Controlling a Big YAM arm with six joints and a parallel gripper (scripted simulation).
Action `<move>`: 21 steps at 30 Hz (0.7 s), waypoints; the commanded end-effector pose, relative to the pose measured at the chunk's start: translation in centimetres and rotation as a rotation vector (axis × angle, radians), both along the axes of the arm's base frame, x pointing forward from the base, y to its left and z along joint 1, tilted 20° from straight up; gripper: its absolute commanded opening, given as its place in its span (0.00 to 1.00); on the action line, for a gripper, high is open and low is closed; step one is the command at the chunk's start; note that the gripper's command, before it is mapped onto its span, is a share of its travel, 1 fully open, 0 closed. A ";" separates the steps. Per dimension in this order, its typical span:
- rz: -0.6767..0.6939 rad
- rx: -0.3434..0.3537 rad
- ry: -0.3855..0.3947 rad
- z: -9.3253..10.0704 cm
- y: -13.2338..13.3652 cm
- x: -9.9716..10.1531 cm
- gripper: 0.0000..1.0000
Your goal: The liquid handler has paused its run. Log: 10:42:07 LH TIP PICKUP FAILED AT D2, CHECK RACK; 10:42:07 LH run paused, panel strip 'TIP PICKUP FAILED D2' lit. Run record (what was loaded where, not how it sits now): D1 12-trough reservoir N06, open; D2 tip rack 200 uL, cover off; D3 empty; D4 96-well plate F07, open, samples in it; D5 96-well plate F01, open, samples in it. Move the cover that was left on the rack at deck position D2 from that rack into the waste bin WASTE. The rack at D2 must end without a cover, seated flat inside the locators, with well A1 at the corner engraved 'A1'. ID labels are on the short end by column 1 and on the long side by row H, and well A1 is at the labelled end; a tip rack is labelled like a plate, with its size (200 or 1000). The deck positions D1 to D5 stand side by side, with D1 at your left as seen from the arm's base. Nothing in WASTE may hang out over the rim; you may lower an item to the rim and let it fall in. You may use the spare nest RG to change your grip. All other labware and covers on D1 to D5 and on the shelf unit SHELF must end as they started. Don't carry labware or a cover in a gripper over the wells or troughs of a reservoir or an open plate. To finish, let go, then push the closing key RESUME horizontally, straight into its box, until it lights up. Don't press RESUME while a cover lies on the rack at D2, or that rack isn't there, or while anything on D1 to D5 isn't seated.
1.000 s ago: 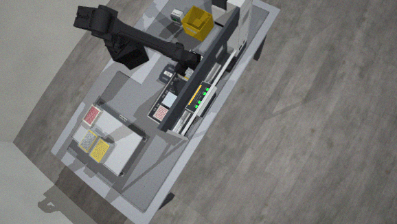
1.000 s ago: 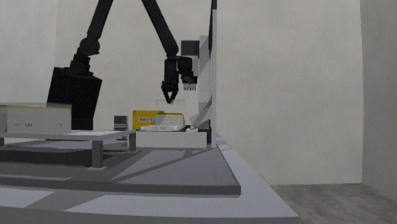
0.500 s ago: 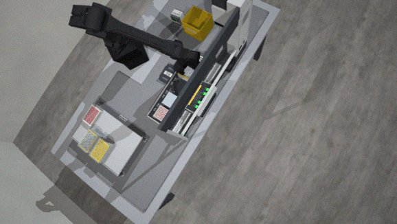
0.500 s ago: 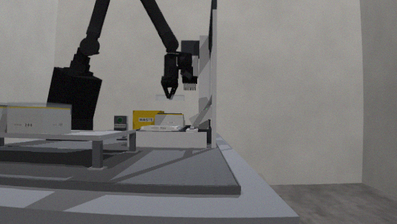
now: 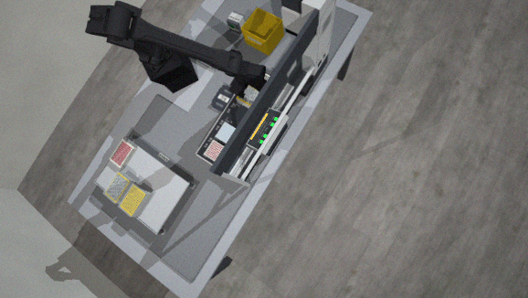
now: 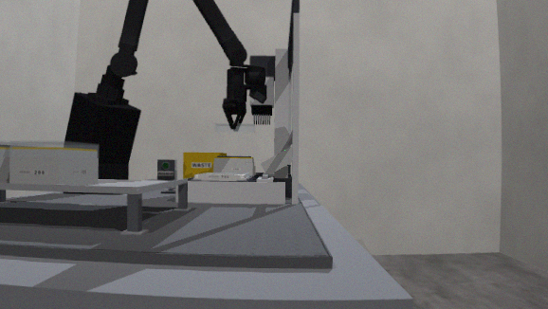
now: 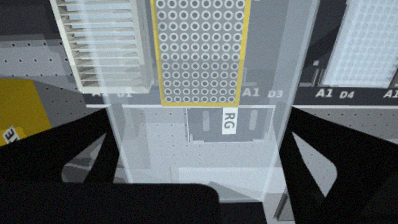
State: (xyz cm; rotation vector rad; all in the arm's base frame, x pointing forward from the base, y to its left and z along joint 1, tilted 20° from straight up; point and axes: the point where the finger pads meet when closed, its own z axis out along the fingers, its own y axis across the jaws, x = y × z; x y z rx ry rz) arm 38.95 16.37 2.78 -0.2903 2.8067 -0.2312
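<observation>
My gripper (image 7: 198,111) is shut on the clear cover (image 7: 200,155), one finger on each long side. It holds the cover level, high above the deck, as the exterior view shows (image 6: 235,126). Through the cover I see the yellow-framed tip rack (image 7: 200,50) at D2, uncovered, with its holes showing. The front part of the cover is over the spare nest RG (image 7: 227,122). The yellow bin WASTE (image 7: 20,115) is at the left edge of the wrist view; it also shows in the top view (image 5: 263,29). The RESUME box (image 6: 165,169) stands beside the bin.
The ribbed reservoir at D1 is left of the rack. An open plate (image 7: 365,42) at D4 is to the right. The liquid handler's pipette head (image 6: 262,116) hangs close beside the gripper. The shelf unit (image 6: 52,163) with labware is in the left foreground.
</observation>
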 end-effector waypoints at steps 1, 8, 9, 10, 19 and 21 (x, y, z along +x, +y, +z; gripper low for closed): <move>-0.007 0.029 -0.053 2.9 1.3 1.3 0.00; -0.004 0.028 -0.051 3.6 1.5 0.9 0.00; -0.003 0.031 -0.055 4.0 1.7 1.0 0.00; -0.003 0.033 -0.058 4.3 1.8 1.1 0.00; -0.003 0.030 -0.053 5.5 1.8 0.3 0.00; -0.003 0.031 -0.053 5.6 1.8 0.3 0.00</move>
